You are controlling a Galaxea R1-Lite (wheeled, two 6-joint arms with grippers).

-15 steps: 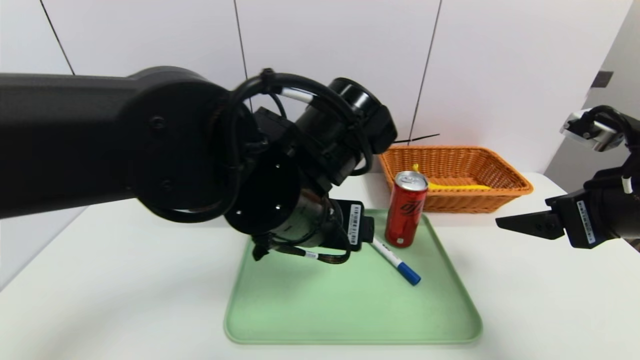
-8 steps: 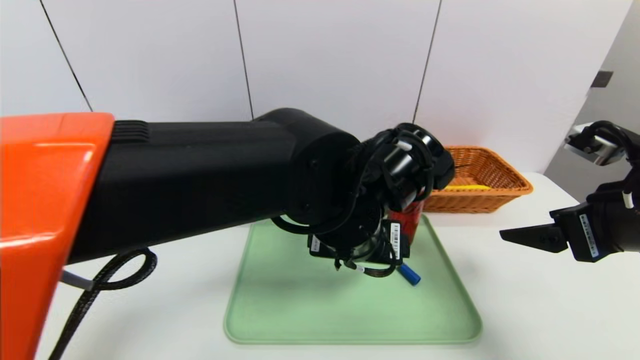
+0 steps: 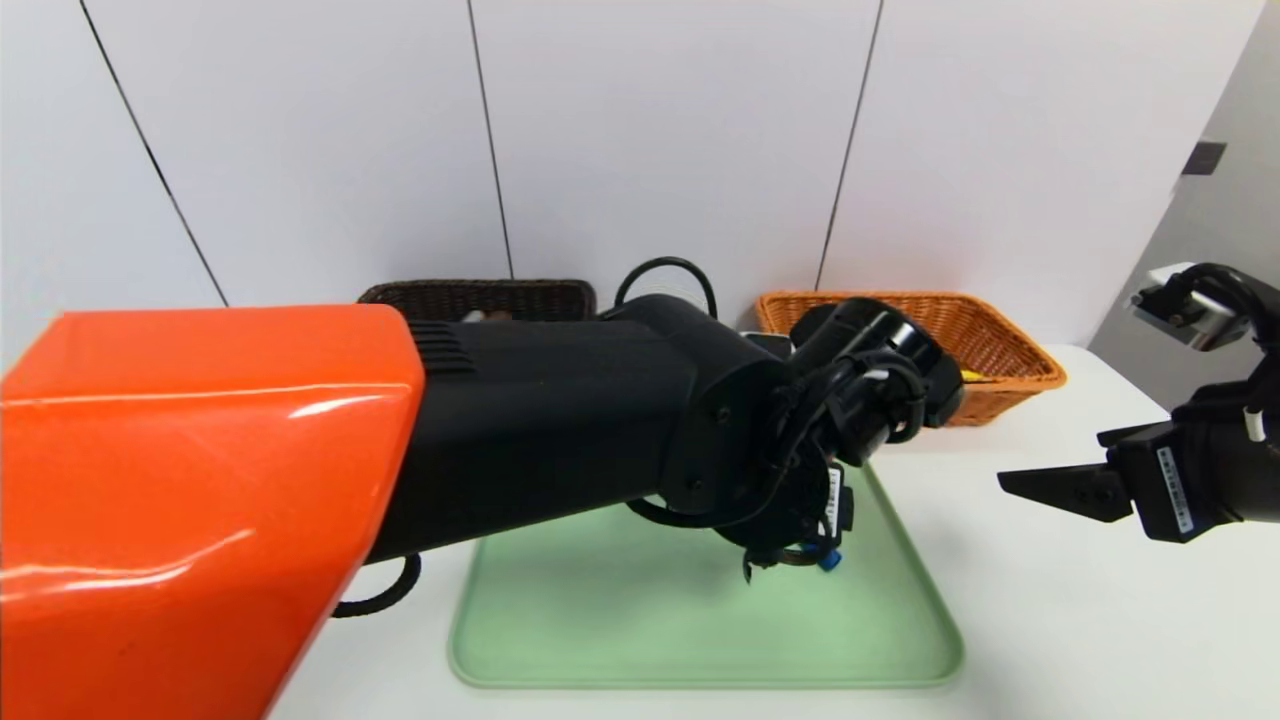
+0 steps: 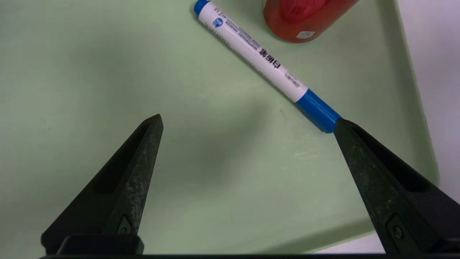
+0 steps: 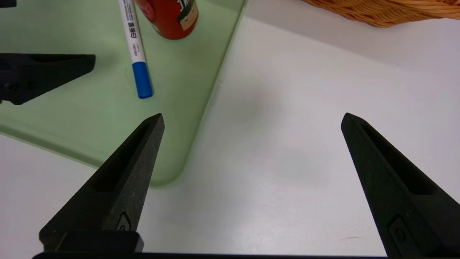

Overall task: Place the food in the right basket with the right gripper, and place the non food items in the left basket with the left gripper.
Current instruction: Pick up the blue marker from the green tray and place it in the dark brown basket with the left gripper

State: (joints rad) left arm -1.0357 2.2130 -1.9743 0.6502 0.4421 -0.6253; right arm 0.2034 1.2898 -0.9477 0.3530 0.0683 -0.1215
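Note:
My left gripper hangs open just above the green tray, nothing between its fingers. The white marker lies slantwise ahead of it, the tip of its blue cap right beside one fingertip. The red can stands just beyond the marker. In the head view the left arm hides the can, and only the marker's cap peeks out. The orange right basket holds a sliver of yellow banana. The dark brown left basket shows behind the arm. My right gripper hovers open right of the tray.
The left arm's orange shell fills the head view's lower left corner. The right wrist view shows bare white table under the right gripper, the tray's corner, the marker, the can and a left finger.
The left arm has swung right and down over the tray toward the marker, now hiding the can and uncovering the dark basket. The right arm has barely moved.

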